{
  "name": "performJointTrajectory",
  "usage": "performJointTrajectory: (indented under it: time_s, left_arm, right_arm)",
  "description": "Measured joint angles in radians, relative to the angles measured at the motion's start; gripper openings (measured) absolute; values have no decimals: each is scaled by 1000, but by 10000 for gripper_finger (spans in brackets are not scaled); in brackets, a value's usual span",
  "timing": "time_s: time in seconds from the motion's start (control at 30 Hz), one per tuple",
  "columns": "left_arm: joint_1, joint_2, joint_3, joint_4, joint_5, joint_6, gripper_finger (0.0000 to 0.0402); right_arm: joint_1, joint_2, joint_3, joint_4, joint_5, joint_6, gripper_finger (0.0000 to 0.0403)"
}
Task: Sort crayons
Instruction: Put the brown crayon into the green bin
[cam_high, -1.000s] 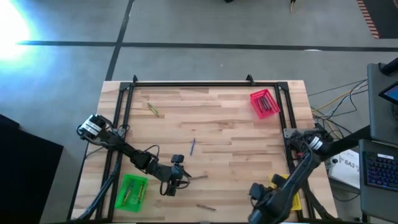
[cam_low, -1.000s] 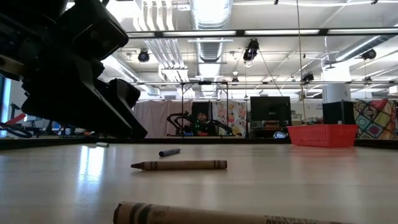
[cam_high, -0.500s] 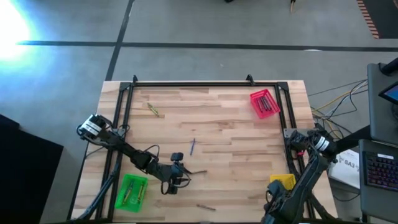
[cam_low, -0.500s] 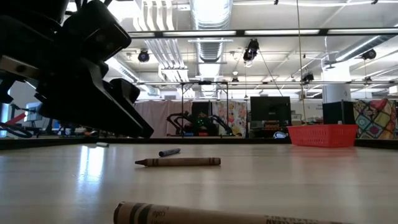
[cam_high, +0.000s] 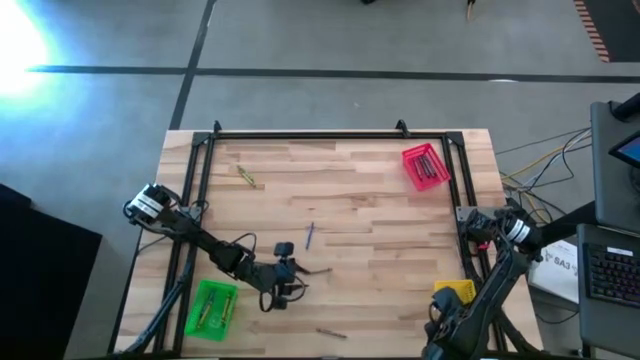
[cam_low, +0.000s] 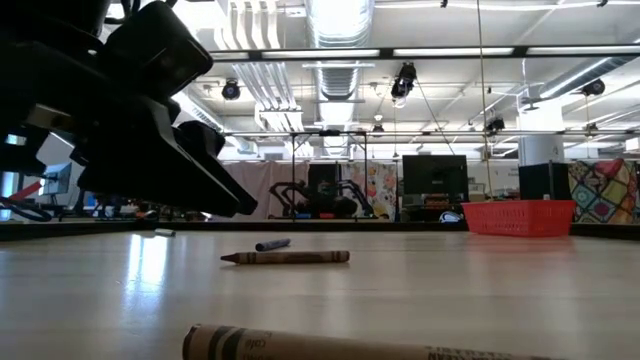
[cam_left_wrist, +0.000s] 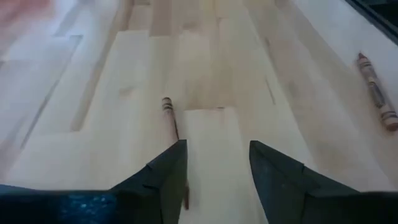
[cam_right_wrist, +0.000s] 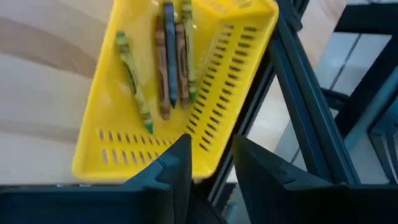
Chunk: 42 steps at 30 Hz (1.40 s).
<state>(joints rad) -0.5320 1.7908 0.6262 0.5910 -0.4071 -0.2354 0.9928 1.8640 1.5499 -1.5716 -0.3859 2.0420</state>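
My left gripper (cam_high: 292, 281) (cam_left_wrist: 217, 149) is open, low over the near left of the table. A brown crayon (cam_left_wrist: 175, 144) (cam_high: 318, 270) lies on the wood alongside one of its fingers, with the crayon's near end between the fingers. Another brown crayon (cam_left_wrist: 376, 93) (cam_high: 330, 333) lies nearer the front edge. A blue crayon (cam_high: 309, 235) and an olive one (cam_high: 245, 176) lie farther off. My right gripper (cam_right_wrist: 210, 163) (cam_high: 440, 318) is open, just near of the yellow tray (cam_right_wrist: 230, 93), which holds several crayons (cam_right_wrist: 169, 59). My left gripper has the brown crayon's near part (cam_left_wrist: 184, 186) lying along the inner side of one finger (cam_left_wrist: 168, 174). I cannot tell whether the finger touches it. The crayon lies flat on the table, along the fingers.
A red tray (cam_high: 424, 166) stands at the far right and a green tray (cam_high: 211, 308) at the near left, each with crayons inside. A black frame (cam_high: 330, 135) runs along the table's edges. Bare wood fills the middle of the table.
The brown crayon beside my left gripper has slid a little toward the table's far edge, and the left gripper has crept forward with it. My right arm has drawn back toward the near right corner, uncovering the yellow tray.
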Motion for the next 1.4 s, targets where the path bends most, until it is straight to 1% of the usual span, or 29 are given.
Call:
performJointTrajectory:
  time_s: [0.07, 0.17, 0.23, 0.3, 0.37, 0.53, 0.63, 0.73, 0.87, 0.93, 0.97, 1.07, 1.1, 1.17, 1.23, 1.27, 1.33, 1.4]
  left_arm:
    - [0, 0, 0, 1, -33, 23, 167]
    - [16, 1, 0, 2, -77, 52, 179]
    - [38, 9, 0, 2, -71, 59, 184]
    - [59, 25, 0, 17, -21, 56, 186]
    - [70, 52, 0, 62, 17, 43, 186]
    - [77, 127, 0, 136, 22, 32, 171]
    - [78, 156, 1, 147, 11, 1, 153]
    - [82, 166, 5, 148, 3, -21, 122]
    - [86, 163, 26, 97, 4, -30, 55]
    - [88, 163, 34, 71, -3, -45, 19]
    - [88, 163, 35, 62, -5, -52, 11]
    - [87, 162, 37, 31, -27, -85, 14]
    - [86, 155, 38, 10, -33, -102, 13]
    - [78, 126, 38, -41, -28, -185, 7]
    - [52, 70, 33, -124, -13, -259, 4]
    - [31, 37, 33, -180, -24, -284, 4]
    - [-25, -45, 46, -344, -62, -345, 3]
    - [-83, -132, 87, -570, -132, -447, 3]
  right_arm:
    - [-1, -1, -1, 5, 48, -17, 112]
    - [-3, -1, 2, 10, 181, -23, 110]
    - [-10, -1, 8, 11, 275, -24, 106]
    - [-16, -2, 12, 16, 347, -25, 103]
    - [-27, -2, 12, 17, 378, -36, 100]
    - [-43, -2, 12, 41, 391, -64, 94]
    - [-45, -2, 12, 54, 423, -55, 89]
    - [-44, -2, 12, 73, 490, -53, 84]
    - [-45, 0, 9, 103, 600, -53, 76]
    - [-45, 2, 2, 121, 672, -62, 71]
    - [-44, 3, 1, 130, 720, -64, 69]
    - [-45, 3, -2, 135, 862, -110, 65]
    - [-49, 3, -3, 140, 916, -141, 64]
    - [-56, 3, -6, 142, 1038, -202, 63]
    - [-70, 3, -10, 145, 1182, -250, 65]
    - [-78, 3, -12, 147, 1248, -265, 65]
    - [-98, 3, -14, 148, 1328, -299, 66]
    - [-124, 3, -14, 149, 1347, -337, 64]
